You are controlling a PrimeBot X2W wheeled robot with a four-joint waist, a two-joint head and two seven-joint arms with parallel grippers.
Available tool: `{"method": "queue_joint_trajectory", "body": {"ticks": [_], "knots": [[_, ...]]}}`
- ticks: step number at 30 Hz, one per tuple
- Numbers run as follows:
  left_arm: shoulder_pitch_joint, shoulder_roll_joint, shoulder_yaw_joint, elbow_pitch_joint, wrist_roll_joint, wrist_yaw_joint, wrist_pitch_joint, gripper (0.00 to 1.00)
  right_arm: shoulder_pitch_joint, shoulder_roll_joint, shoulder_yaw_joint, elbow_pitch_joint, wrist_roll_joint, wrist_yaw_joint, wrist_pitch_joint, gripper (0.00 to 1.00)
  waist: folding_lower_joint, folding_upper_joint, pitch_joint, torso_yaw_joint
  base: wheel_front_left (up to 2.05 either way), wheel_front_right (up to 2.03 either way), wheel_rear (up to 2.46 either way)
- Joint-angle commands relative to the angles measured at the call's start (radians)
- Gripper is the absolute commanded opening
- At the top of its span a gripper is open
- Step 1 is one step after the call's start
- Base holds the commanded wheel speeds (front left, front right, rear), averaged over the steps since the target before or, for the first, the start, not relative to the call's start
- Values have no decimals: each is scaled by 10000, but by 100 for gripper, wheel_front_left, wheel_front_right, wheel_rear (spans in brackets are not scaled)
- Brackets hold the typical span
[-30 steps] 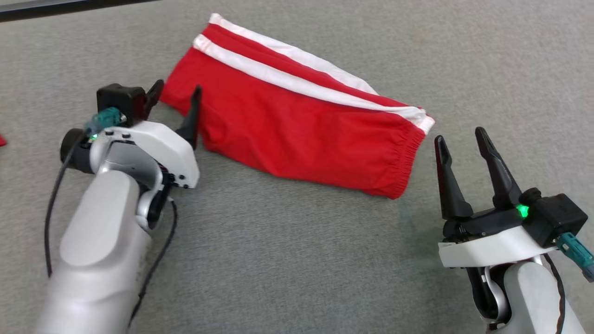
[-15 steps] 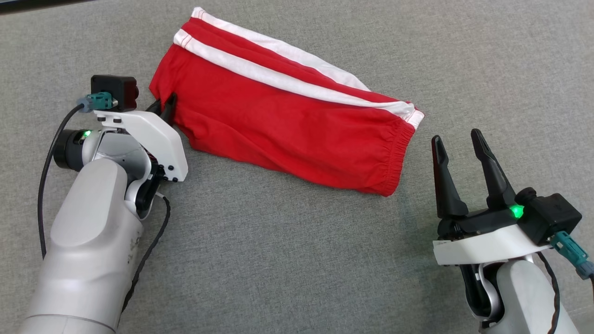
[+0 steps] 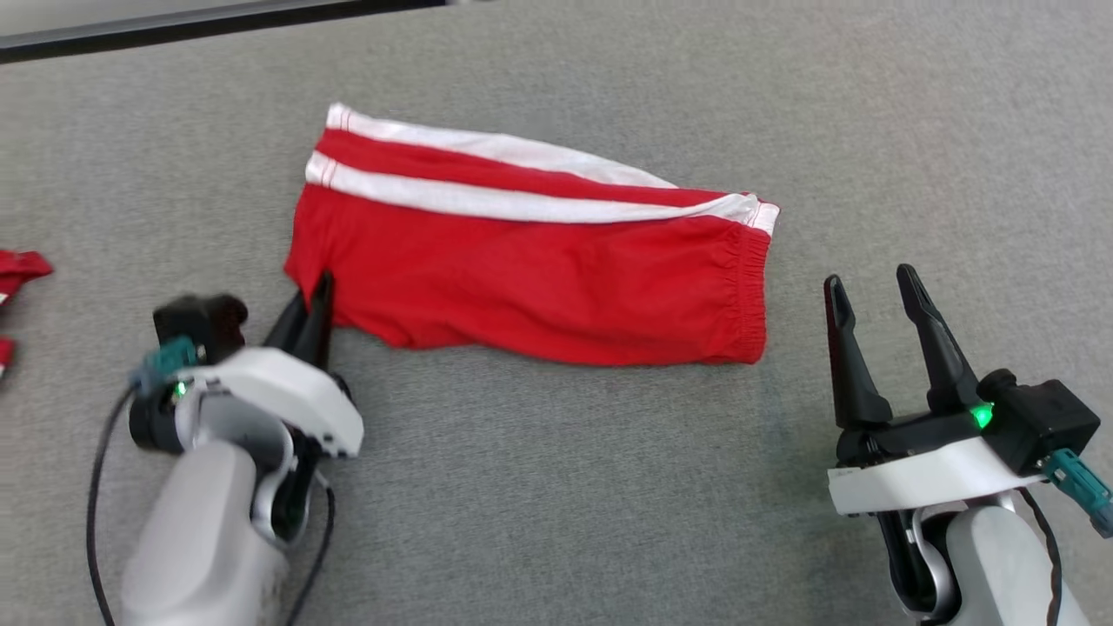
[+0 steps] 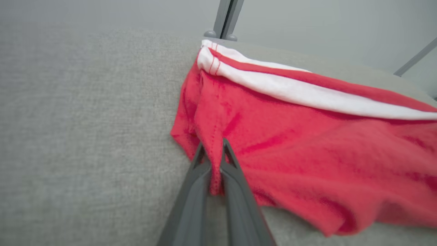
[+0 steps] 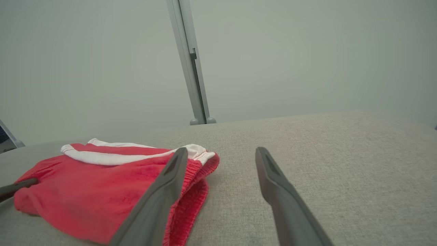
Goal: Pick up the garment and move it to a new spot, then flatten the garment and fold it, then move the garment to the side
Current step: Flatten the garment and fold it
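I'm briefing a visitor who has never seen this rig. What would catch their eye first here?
The red shorts with white stripes, lying across the middle of the grey surface. Next, the left gripper, shut on their lower left corner, and the right gripper, open and empty just right of the shorts.

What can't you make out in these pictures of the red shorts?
Head view: the red cloth is cut off by the left edge, unidentifiable.
Every view: the underside of the shorts lies hidden beneath their top layer.
Right wrist view: the waistband sits partly behind a finger of the right gripper.
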Motion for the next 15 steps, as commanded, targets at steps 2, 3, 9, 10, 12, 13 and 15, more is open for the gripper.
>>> {"method": "queue_joint_trajectory", "body": {"ticks": [2,3,9,10,12,13,15], "knots": [[825,-33,95,-454,-162,158,-100,0,174,-109,-63,-43,27,-14,101,100,0,0,-337,362,0,0,0],[1184,-99,106,-779,-252,213,-100,0,228,-142,-98,-72,31,-14,164,100,0,0,-424,471,0,0,0],[2968,-262,143,-2805,-464,727,162,0,494,-269,-155,-204,39,-14,493,100,0,0,-900,838,0,0,0],[3166,-258,111,-3054,-440,814,220,0,523,-290,-180,-244,27,-14,512,100,0,0,-948,881,0,0,0],[3449,-256,123,-3428,-418,985,304,44,598,-295,-184,-348,-6,-14,615,100,0,0,-998,915,0,0,0],[3494,-255,152,-3577,-388,1074,252,100,619,-305,-186,-386,-26,-14,670,100,0,0,-1003,912,0,0,0],[3613,-273,150,-3794,-378,1139,153,100,655,-313,-222,-414,-73,-14,762,100,0,0,-1025,881,0,0,0]]}}
